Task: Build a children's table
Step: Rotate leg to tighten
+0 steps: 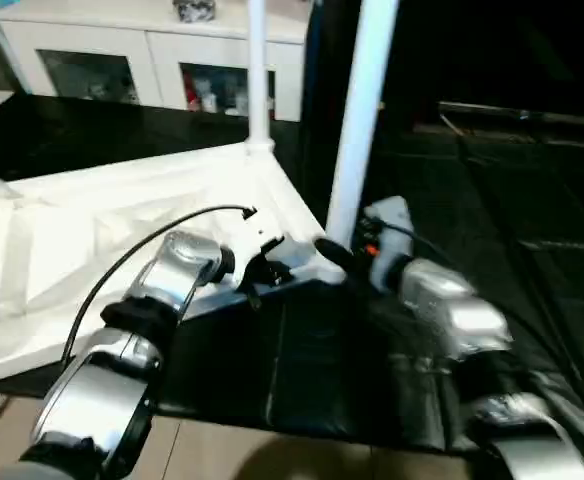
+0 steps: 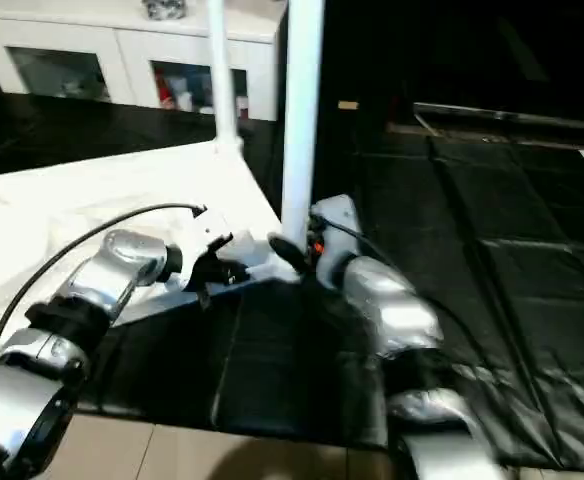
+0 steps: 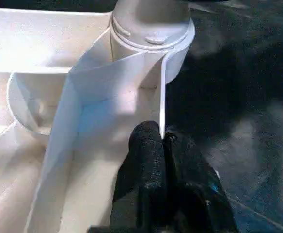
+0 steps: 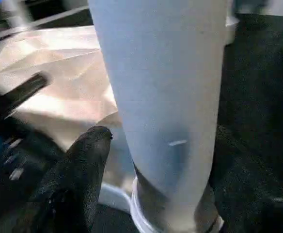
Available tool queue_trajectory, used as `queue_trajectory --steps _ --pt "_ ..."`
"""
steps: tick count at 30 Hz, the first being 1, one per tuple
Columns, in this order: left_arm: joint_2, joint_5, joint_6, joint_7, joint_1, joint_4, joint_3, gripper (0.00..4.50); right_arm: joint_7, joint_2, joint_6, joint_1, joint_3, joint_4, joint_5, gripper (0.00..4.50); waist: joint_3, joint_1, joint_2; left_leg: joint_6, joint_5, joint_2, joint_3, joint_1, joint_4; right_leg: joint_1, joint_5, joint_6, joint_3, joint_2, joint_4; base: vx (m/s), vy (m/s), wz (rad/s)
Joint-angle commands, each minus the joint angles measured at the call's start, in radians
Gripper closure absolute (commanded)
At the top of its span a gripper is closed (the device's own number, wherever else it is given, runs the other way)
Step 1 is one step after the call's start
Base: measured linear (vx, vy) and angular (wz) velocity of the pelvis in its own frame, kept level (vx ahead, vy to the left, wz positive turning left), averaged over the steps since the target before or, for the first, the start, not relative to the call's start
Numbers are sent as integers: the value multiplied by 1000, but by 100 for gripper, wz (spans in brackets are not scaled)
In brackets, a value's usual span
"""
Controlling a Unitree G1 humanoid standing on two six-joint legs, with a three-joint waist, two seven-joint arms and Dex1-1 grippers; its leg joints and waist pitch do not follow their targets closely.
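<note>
We see the children's table top (image 1: 122, 215) lying upside down on the black mat (image 1: 492, 230), its ribbed underside up, with a near leg (image 1: 357, 120) standing upright in the corner socket (image 3: 153, 41) closest to our two claws, and a far leg (image 1: 257, 70) upright in the corner behind it. Our right gripper (image 4: 156, 165) straddles the near leg low down, just above the socket: one black finger (image 4: 83, 170) sits to one side of the shaft and the other to the far side, the jaws set apart, and we cannot tell whether the pads are pressing the leg or merely flanking it. Our left gripper (image 3: 163, 145) has its fingers closed on the top's thin outer wall, pinching it between the tips just in front of that same socket, as if steadying the corner. We judge the step in hand to be seating this leg in its socket, with at least two legs already upright. The next move, we think, calls for confirming the leg is fully home, then freeing the right claw without tipping the shaft, while the left keeps the top from sliding. Beyond the top, well away from both claws, stands a white glass-door cabinet (image 1: 152, 60).
</note>
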Motion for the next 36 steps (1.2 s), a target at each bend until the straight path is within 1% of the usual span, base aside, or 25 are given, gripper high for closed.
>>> queue_trajectory --steps 1,2,4,6,8,9,10,11,12,13,14,15,16,17,18,20,21,22,24,25,26,29,30,35,36 --pt "-19 -27 -37 -25 -7 -45 -14 450 148 13 25 28 101 -24 37 85 -67 5 3 72 -149 -19 19 -12 -59 75 -110 -241 42 -35 -51 0 0 0" --pt "-14 -27 -38 -43 -4 -48 -19 450 175 -5 28 32 97 -31 48 76 -67 8 4 74 -148 -18 20 -11 -59 73 -108 -248 43 -36 -51 0 0 0" --pt "0 -30 -55 -96 2 -57 -33 450 237 -53 18 41 99 -43 58 53 -65 11 4 71 -158 -17 21 -12 -59 74 -131 -247 41 -36 -53 0 0 0" --pt "0 -30 -55 -96 2 -57 -33 450 237 -53 18 41 99 -43 58 39 -63 13 4 66 -175 -16 21 -11 -60 73 -165 -240 41 -37 -56 0 0 0" --pt "22 -37 -87 -182 13 -68 -53 450 335 -121 -7 42 111 -52 54 39 -63 16 7 57 -187 -16 20 -9 -60 74 -204 -227 40 -37 -62 0 0 0" --pt "36 -38 -107 -230 19 -75 -67 450 399 -157 -19 44 124 -62 54 39 -63 17 12 58 -189 -15 21 -9 -60 72 -199 -230 40 -36 -60 0 0 0" --pt "36 -38 -107 -230 19 -75 -67 450 399 -157 -19 44 124 -62 54 39 -63 19 8 64 -189 -15 22 -10 -59 73 -190 -231 40 -34 -60 0 0 0" --pt "54 -35 -134 -291 25 -81 -85 450 506 -211 -28 53 144 -83 60 39 -65 24 9 71 -187 -13 22 -9 -58 71 -175 -236 40 -35 -58 0 0 0" --pt "57 -34 -137 -297 25 -82 -86 450 523 -219 -28 55 147 -86 62 39 -65 29 8 76 -178 -13 22 -10 -57 72 -159 -242 40 -34 -55 0 0 0" --pt "61 -33 -144 -309 25 -82 -91 450 554 -234 -30 57 154 -89 64 39 -65 30 1 79 -173 -12 23 -10 -56 72 -153 -243 41 -34 -54 0 0 0" --pt "64 -32 -148 -318 25 -83 -95 450 573 -243 -31 59 159 -89 65 39 -65 36 5 78 -175 -11 23 -8 -57 69 -161 -247 40 -36 -53 0 0 0" --pt "66 -31 -150 -319 25 -83 -96 450 576 -244 -31 59 159 -89 66 39 -64 37 5 77 -177 -11 24 -7 -57 68 -167 -247 40 -36 -54 0 0 0" --pt "88 -18 -177 -354 32 -92 -117 450 628 -265 -29 59 172 -84 71 39 -64 40 -4 75 -177 -11 24 -8 -57 69 -183 -243 40 -37 -55 0 0 0" --pt "97 -18 -184 -370 36 -98 -123 450 647 -272 -26 57 178 -81 74 39 -63 43 0 73 -183 -9 23 -8 -59 69 -201 -237 40 -38 -55 0 0 0" --pt "97 -18 -184 -370 36 -98 -123 450 647 -272 -26 57 178 -81 74 39 -62 46 0 69 -188 -9 23 -9 -58 68 -215 -231 40 -38 -57 0 0 0" --pt "116 -26 -198 -414 53 -128 -134 450 668 -273 -24 47 185 -62 78 64 -63 51 0 64 -183 -8 22 -9 -59 68 -221 -223 41 -40 -55 0 0 0" --pt "117 -26 -199 -417 55 -130 -135 450 668 -273 -24 46 185 -60 78 71 -63 51 -5 64 -182 -9 23 -9 -59 68 -226 -220 40 -40 -57 0 0 0" --pt "121 -28 -203 -426 59 -137 -137 450 669 -271 -26 42 186 -54 77 71 -63 53 -2 59 -176 -8 22 -9 -59 67 -227 -219 41 -41 -55 0 0 0" --pt "128 -40 -203 -453 70 -162 -141 450 671 -265 -32 32 191 -36 74 97 -64 54 -1 53 -172 -8 22 -8 -60 66 -223 -219 41 -40 -54 0 0 0" --pt "130 -44 -200 -462 75 -172 -143 450 672 -262 -33 30 194 -32 74 109 -64 54 -4 53 -171 -8 23 -9 -59 65 -220 -218 41 -39 -54 0 0 0" --pt "132 -47 -198 -469 79 -180 -144 450 675 -260 -34 27 196 -30 75 115 -65 55 -2 53 -166 -8 22 -9 -59 66 -211 -221 41 -40 -52 0 0 0" --pt "136 -47 -202 -479 82 -187 -148 450 681 -255 -32 24 199 -29 79 130 -65 55 -2 56 -155 -9 23 -10 -58 66 -192 -222 41 -38 -50 0 0 0" --pt "136 -47 -204 -481 82 -187 -148 450 683 -254 -32 23 199 -28 79 152 -65 55 -3 55 -156 -10 23 -10 -58 67 -193 -222 41 -38 -50 0 0 0" --pt "141 -50 -214 -487 84 -190 -154 450 705 -253 -34 23 204 -27 84 195 -66 56 -2 53 -158 -10 22 -10 -58 67 -211 -214 40 -39 -52 0 0 0" --pt "141 -50 -214 -487 84 -190 -154 450 705 -253 -34 23 204 -27 84 195 -66 56 -2 54 -157 -11 23 -11 -57 67 -209 -214 40 -38 -52 0 0 0"
